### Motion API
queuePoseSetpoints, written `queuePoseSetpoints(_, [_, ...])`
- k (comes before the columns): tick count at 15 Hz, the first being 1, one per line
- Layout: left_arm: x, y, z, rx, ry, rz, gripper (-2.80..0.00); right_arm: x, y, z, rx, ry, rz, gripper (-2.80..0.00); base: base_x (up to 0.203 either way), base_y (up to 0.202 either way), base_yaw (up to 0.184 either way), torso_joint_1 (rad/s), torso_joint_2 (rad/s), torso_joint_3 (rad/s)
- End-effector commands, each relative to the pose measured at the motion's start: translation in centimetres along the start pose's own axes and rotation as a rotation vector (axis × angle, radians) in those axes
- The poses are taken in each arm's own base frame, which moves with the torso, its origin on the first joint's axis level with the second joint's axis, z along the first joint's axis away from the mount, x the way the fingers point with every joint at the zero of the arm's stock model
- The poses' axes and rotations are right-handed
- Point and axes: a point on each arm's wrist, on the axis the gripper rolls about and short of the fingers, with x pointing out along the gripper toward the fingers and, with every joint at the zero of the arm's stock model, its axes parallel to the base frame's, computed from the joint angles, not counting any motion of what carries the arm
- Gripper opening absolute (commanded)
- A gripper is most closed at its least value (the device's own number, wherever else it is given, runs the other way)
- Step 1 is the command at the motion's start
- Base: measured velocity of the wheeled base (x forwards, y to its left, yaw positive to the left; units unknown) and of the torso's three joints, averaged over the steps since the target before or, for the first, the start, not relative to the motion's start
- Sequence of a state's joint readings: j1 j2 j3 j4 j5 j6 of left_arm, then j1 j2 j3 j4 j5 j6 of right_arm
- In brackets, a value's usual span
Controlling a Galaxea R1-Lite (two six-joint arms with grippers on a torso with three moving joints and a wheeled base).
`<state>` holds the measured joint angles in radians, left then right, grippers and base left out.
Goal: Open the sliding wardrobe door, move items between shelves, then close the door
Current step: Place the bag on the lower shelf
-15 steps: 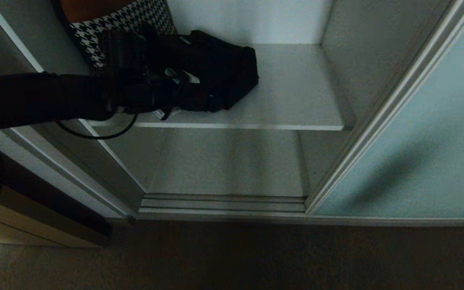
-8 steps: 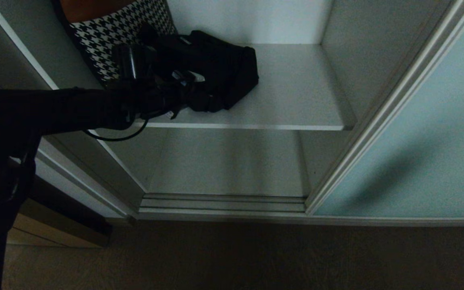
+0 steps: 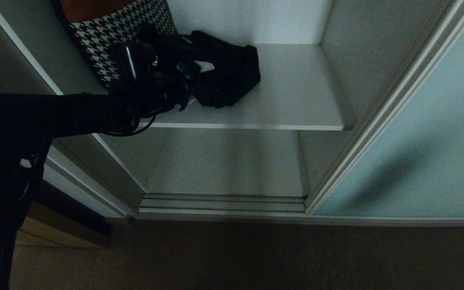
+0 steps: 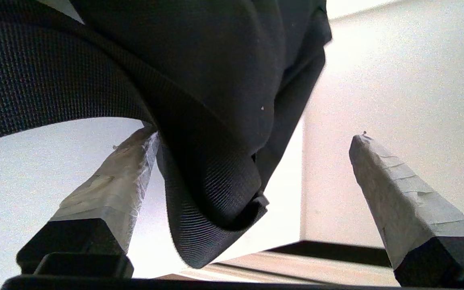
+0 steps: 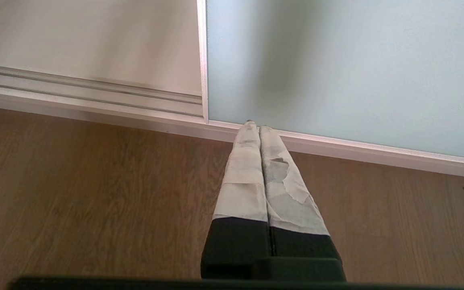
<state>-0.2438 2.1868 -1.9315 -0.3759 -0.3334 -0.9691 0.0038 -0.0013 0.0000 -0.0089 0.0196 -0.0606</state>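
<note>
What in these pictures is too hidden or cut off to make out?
- Houndstooth item, head view: cut off by the top edge and partly behind the left arm; what it is stays unclear.
- Bag, head view: its near-left part is hidden by the left gripper.
- Bag strap, left wrist view: it hangs between the open fingers; whether it touches one cannot be told.
- Right gripper: outside the head view.

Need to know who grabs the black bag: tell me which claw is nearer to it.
Left. The left claw is at the black bag on the upper shelf, open, the strap hanging between its fingers. The right claw is shut, low over the floor by the sliding door.
</note>
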Motion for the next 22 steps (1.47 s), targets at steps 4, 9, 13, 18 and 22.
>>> queuePoseSetpoints(4, [1.4,2.8,-1.3,0.047,0.039,0.019,0.00,0.0,0.0,0.0,-0.001,-0.002,0.001,-2.80,0.000,0.000,0.000,0.000,0.00,0.000])
queuePoseSetpoints(9, [0.6,1.5,-0.7,0.046,0.104,-0.029,0.00,0.0,0.0,0.0,-0.001,-0.001,0.001,-2.80,0.000,0.000,0.000,0.000,0.00,0.000])
queuePoseSetpoints(13, [0.2,0.9,0.0,0.130,0.085,-0.046,0.00,0.0,0.0,0.0,-0.001,-0.002,0.001,-2.80,0.000,0.000,0.000,0.000,0.00,0.000])
queuePoseSetpoints(18, [0.2,1.8,0.6,0.235,0.040,-0.048,0.00,0.0,0.0,0.0,-0.001,-0.002,0.000,-2.80,0.000,0.000,0.000,0.000,0.00,0.000])
queuePoseSetpoints(22, [0.6,2.7,0.2,0.247,0.049,-0.035,0.00,0.0,0.0,0.0,-0.001,-0.001,0.001,-2.80,0.000,0.000,0.000,0.000,0.00,0.000])
